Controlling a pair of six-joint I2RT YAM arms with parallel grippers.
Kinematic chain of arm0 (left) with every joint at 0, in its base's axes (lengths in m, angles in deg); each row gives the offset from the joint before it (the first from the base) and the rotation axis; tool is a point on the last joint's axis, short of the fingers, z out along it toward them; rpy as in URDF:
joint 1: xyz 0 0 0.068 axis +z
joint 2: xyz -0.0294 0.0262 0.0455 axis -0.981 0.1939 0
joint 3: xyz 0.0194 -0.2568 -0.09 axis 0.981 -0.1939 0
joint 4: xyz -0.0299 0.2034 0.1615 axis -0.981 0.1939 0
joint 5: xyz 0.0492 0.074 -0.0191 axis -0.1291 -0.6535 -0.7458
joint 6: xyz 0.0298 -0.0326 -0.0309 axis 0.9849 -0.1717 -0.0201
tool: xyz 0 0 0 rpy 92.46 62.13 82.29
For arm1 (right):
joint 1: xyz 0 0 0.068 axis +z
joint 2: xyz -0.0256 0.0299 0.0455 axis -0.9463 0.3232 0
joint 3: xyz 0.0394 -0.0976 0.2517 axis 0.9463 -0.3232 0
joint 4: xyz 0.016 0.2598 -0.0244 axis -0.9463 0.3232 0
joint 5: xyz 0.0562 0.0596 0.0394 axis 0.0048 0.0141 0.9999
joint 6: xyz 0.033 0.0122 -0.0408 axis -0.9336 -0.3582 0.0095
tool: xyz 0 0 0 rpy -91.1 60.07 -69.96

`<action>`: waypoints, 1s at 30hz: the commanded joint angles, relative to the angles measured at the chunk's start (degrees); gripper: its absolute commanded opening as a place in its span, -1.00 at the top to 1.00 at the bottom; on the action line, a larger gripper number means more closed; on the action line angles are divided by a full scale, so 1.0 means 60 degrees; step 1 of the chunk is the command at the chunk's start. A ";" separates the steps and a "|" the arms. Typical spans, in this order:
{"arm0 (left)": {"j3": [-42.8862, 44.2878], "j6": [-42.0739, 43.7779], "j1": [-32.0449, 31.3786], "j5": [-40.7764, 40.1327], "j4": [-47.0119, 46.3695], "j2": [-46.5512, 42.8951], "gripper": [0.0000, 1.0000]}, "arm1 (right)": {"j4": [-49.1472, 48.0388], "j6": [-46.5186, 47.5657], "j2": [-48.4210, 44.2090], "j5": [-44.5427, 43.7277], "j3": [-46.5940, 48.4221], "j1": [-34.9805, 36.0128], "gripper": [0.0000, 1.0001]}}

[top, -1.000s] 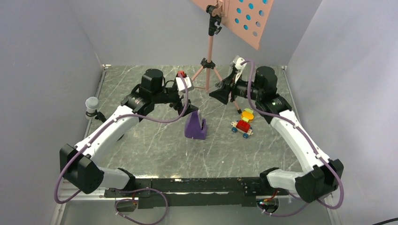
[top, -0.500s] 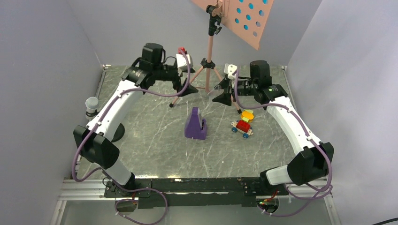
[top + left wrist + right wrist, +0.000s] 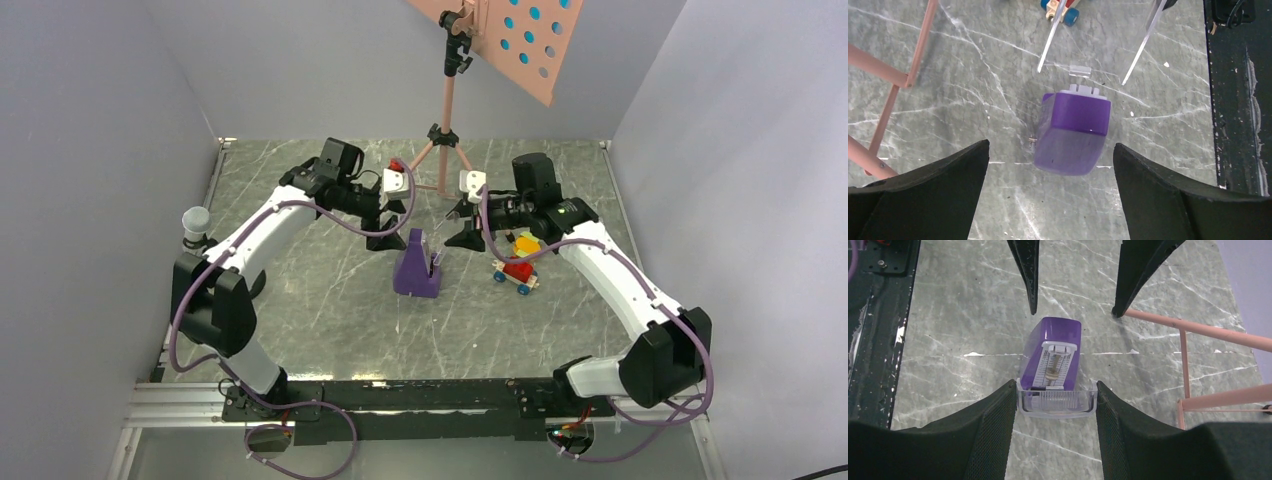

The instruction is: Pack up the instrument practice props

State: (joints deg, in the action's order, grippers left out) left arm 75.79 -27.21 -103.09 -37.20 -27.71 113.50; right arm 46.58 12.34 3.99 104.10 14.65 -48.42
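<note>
The purple metronome (image 3: 417, 268) stands upright mid-table, its open face to the right. My left gripper (image 3: 393, 234) is open wide behind it; the metronome (image 3: 1075, 130) lies just past its tips (image 3: 1050, 145). My right gripper (image 3: 461, 236) holds a clear piece between its fingers in front of it, metronome (image 3: 1055, 335) ahead. The salmon-pink stand (image 3: 447, 100) rises at the back. Cyan shows through its perforated desk.
A red toy car (image 3: 517, 270) and a yellow-orange toy (image 3: 527, 243) sit just right of the right gripper. Stand legs (image 3: 1208, 332) spread behind both grippers. A grey cylinder (image 3: 196, 222) stands at the left edge. Grey walls enclose three sides.
Both grippers came down and inward from beside the stand. The left now sits behind the metronome, the right in front of it. The metronome has not moved.
</note>
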 commanded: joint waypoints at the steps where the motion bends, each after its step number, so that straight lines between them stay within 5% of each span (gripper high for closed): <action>1: 0.0389 0.0873 -0.0176 0.0279 -0.0240 0.0174 -0.95 | -0.0313 0.0106 0.0092 -0.0264 0.0057 0.0172 1.00; 10: 0.0308 0.0842 -0.0344 0.0632 -0.0651 0.0633 -0.96 | -0.0081 0.0037 0.0328 -0.0784 0.0071 0.0221 1.00; 22: 0.0449 0.0271 -0.0348 0.0900 -0.0532 0.0874 -0.24 | -0.0925 -0.0426 0.0464 -0.1259 -0.0535 0.0678 1.00; 30: -0.0086 -0.0329 -0.0335 0.0882 -0.1275 0.0650 0.02 | -0.1494 -0.0575 0.0771 -0.1910 -0.0661 0.0981 1.00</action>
State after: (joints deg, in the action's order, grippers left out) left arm 76.49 -27.69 -104.86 -33.03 -31.91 118.90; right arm 42.21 9.67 7.97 94.16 10.30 -42.78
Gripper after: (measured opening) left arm 0.549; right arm 0.561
